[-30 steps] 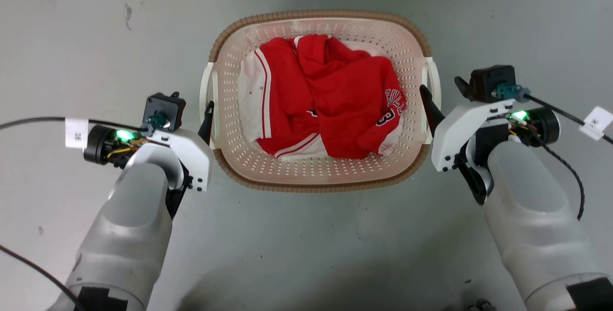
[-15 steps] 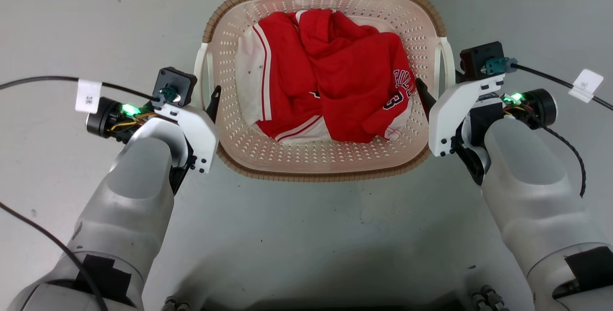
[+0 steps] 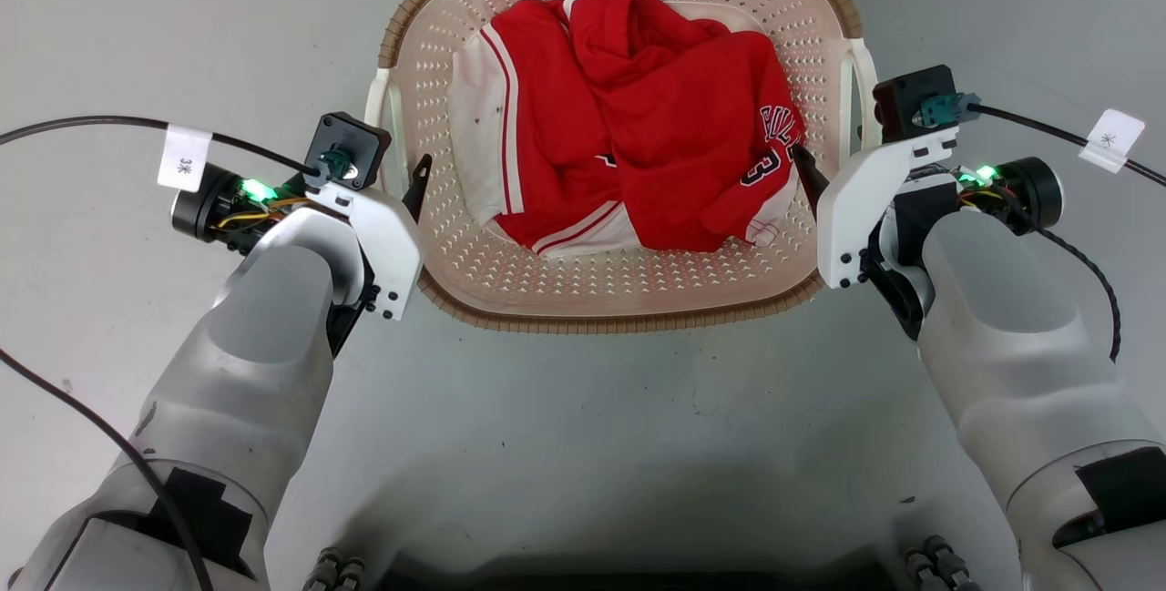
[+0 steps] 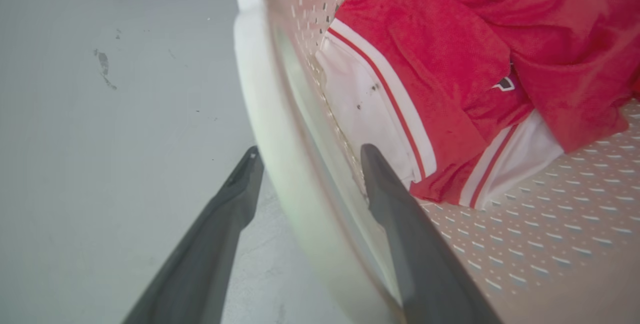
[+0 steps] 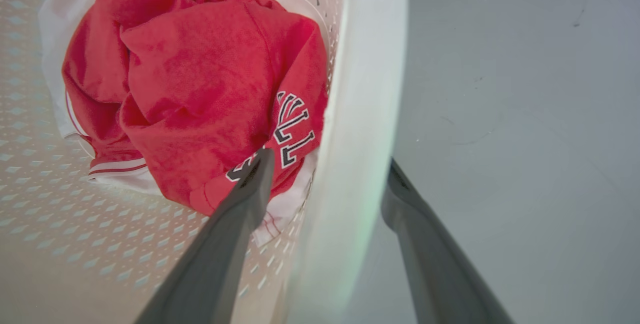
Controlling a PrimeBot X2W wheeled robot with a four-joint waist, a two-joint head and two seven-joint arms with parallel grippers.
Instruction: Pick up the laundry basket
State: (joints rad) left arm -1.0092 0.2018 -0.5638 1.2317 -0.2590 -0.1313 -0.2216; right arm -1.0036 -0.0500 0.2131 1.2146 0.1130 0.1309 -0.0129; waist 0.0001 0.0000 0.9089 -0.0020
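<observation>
Fingers of the left end effector stand parted astride the left side of the laundry basket. Its outer finger lies over the grey floor, tip just beside the outer edge of the left handle. Its inner finger reaches inside the basket, close along the perforated wall. The white handle and the wall fill the gap between the two fingers, but they are not squeezed.

Just past the inner fingertip lies a white garment with red stripes. Beyond it, toward the other arm, a crumpled red jersey with dark lettering and a number is heaped on the basket's cream bottom. The basket sits between the two end effectors, its brown woven-look rim running ahead of both and back between the pale forearms. It rests on the floor.

The right end effector mirrors the left. Its inner finger is inside the basket, tip over the lettered edge of the red jersey, with a strip of cloth showing between it and the wall. Its outer finger is outside, its tip hidden behind the right handle. The fingers are spread to either side of that handle; they do not clamp it. Beyond the outer finger is grey floor.
</observation>
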